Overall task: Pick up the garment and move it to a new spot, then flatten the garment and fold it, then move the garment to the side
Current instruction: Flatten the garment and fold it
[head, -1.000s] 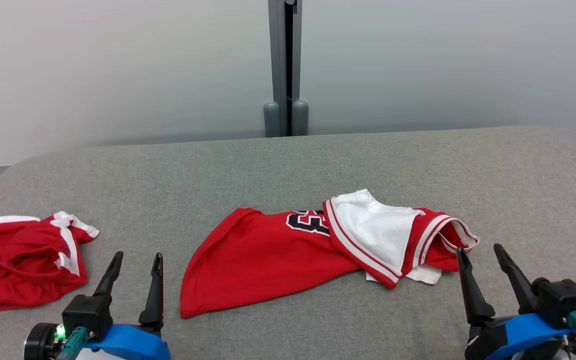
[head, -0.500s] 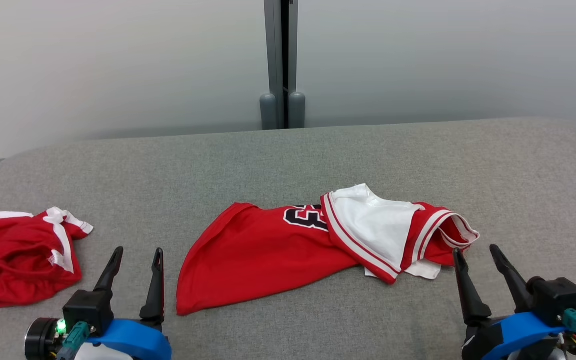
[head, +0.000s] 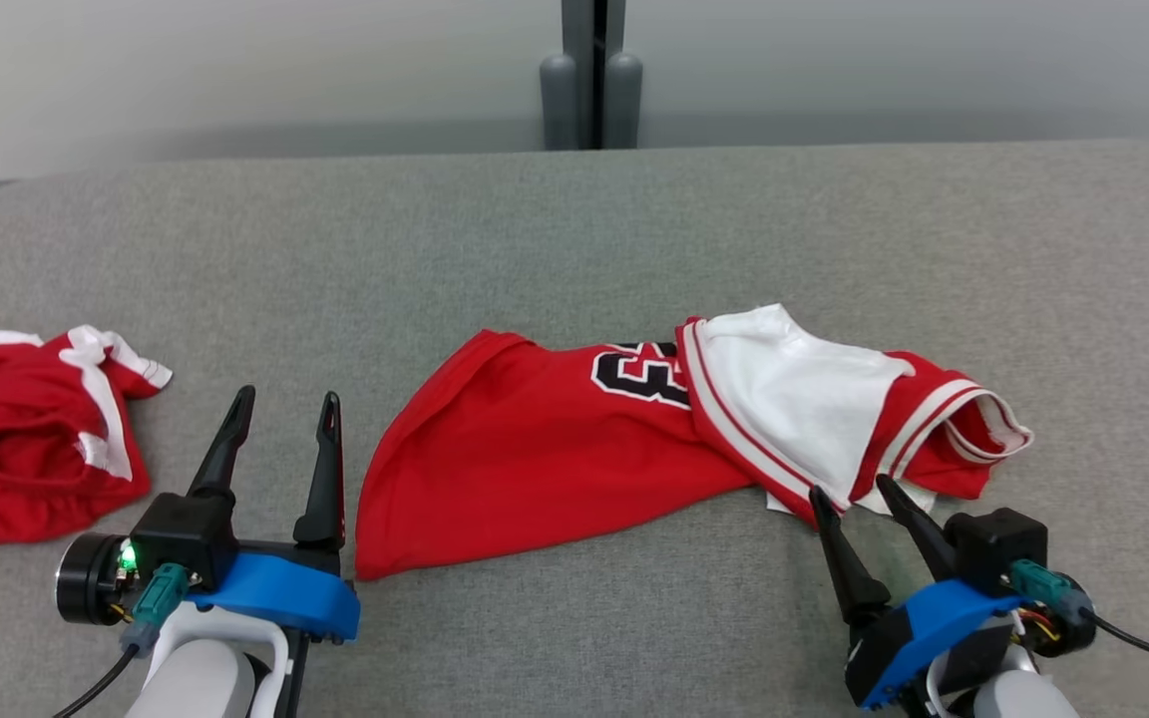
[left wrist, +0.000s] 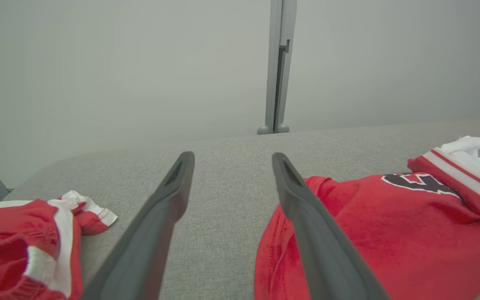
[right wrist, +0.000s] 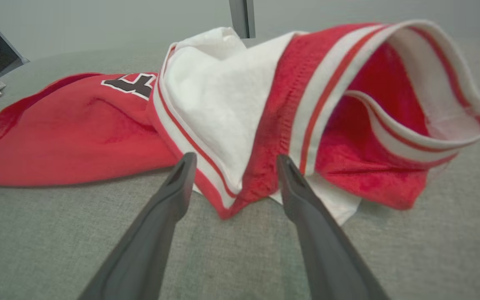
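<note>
A red jersey [head: 535, 459] with a black number and white-striped trim lies crumpled on the grey surface [head: 574, 239], its white inside turned out at the right end [head: 794, 399]. My right gripper [head: 849, 486] is open, its tips at the jersey's near trimmed corner [right wrist: 227, 208], which sits between the two fingers in the right wrist view. My left gripper [head: 287, 394] stands open just left of the jersey's left edge [left wrist: 273, 250], holding nothing.
A second red and white garment [head: 26, 439] lies bunched at the far left; it is also in the left wrist view [left wrist: 27, 250]. A grey post [head: 591, 70] stands behind the surface against a pale wall.
The camera has tilted down and moved closer. My right gripper has moved left and forward to the jersey's near corner. The left gripper has edged forward a little.
</note>
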